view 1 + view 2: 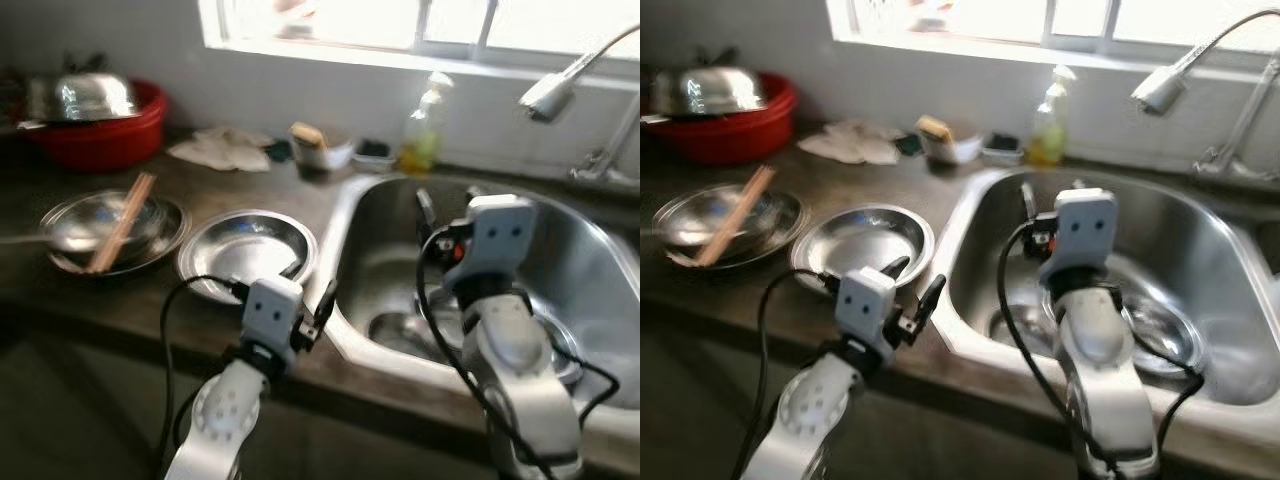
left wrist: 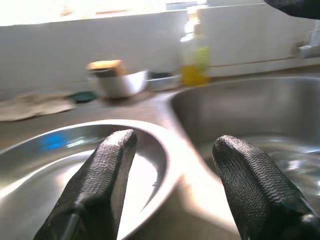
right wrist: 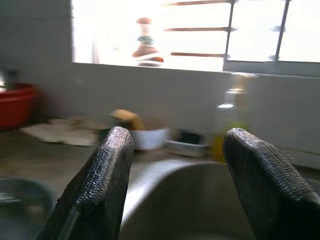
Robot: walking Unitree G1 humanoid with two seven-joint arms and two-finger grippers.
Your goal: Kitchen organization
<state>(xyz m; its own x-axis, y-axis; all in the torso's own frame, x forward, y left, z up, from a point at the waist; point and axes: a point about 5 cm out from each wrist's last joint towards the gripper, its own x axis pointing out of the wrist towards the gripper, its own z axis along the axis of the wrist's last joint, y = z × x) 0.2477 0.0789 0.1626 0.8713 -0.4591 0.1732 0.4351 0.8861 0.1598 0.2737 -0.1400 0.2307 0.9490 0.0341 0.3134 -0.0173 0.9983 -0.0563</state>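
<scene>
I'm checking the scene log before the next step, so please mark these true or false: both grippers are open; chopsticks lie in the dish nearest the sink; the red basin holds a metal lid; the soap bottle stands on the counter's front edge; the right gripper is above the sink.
1. Both grippers, left gripper and right gripper, are open: true.
2. Chopsticks lie in the dish nearest the sink: false; they lie in the far-left dish, and the nearer metal dish holds none.
3. The red basin holds a metal lid: true.
4. The soap bottle stands at the front edge: false; it stands behind the sink, below the window.
5. The right gripper is above the sink: true.
</scene>
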